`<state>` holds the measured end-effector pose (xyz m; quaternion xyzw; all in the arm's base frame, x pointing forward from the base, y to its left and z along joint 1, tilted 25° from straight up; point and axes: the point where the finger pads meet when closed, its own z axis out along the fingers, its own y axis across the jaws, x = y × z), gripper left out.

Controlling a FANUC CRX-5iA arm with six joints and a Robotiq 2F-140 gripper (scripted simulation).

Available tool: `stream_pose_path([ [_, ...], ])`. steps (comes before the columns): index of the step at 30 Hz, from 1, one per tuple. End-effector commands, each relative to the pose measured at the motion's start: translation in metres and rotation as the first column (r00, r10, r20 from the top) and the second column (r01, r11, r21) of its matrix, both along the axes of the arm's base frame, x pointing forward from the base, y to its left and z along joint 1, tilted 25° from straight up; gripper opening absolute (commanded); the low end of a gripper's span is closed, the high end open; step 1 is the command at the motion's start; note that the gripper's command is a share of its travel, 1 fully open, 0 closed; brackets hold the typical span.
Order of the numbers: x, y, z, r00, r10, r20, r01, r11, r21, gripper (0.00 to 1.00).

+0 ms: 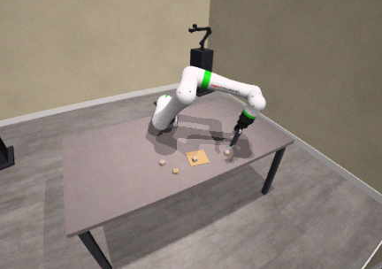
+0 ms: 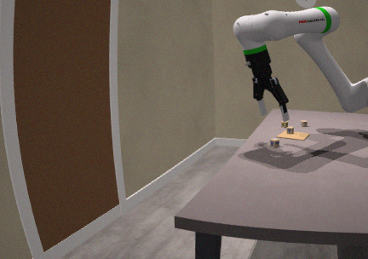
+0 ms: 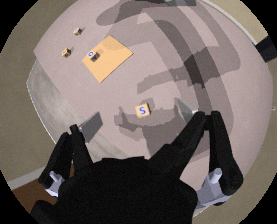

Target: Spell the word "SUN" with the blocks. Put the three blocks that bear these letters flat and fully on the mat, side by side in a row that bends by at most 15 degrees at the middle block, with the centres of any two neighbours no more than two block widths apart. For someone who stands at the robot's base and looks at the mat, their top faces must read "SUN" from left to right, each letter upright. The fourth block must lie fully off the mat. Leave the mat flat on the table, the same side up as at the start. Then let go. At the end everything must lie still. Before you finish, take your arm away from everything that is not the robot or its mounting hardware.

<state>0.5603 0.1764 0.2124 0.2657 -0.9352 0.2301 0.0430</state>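
The S block (image 1: 226,152) (image 2: 274,143) (image 3: 142,110) lies on the table beside the mat, S facing up. My gripper (image 2: 273,112) (image 3: 139,118) is wide open and empty, tilted, above the S block. The orange mat (image 1: 203,160) (image 2: 301,136) (image 3: 114,62) lies flat. One block (image 1: 194,158) (image 2: 290,130) (image 3: 93,56) sits on it; its blue top letter looks rounded but is too small to read surely. A third block (image 1: 175,171) (image 2: 284,123) (image 3: 66,52) and a fourth block (image 1: 162,163) (image 2: 304,123) (image 3: 77,31) lie off the mat; their letters are unreadable.
The table (image 1: 110,168) (image 2: 255,196) has its front edge close to the S block and the third block. The arm's shadow falls over the table around the S block. The arm's base stands at the back of the table. A black stand (image 1: 202,59) is behind the table.
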Motion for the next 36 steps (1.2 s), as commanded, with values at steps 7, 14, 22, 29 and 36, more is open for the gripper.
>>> stream_pose_path([
  [7,0.000,0.000,0.000,1.000,0.000,0.000,0.000,1.000,0.000,1.00],
  [14,-0.006,-0.044,0.005,1.000,-0.001,0.001,0.001,1.000,0.001,1.00],
  [22,-0.032,-0.138,0.008,1.000,-0.003,0.002,0.003,1.000,0.002,1.00],
  [29,-0.054,-0.189,0.006,1.000,-0.002,0.002,0.002,1.000,0.002,1.00],
  [36,-0.084,-0.240,-0.001,1.000,0.000,0.001,0.000,1.000,0.001,1.00],
])
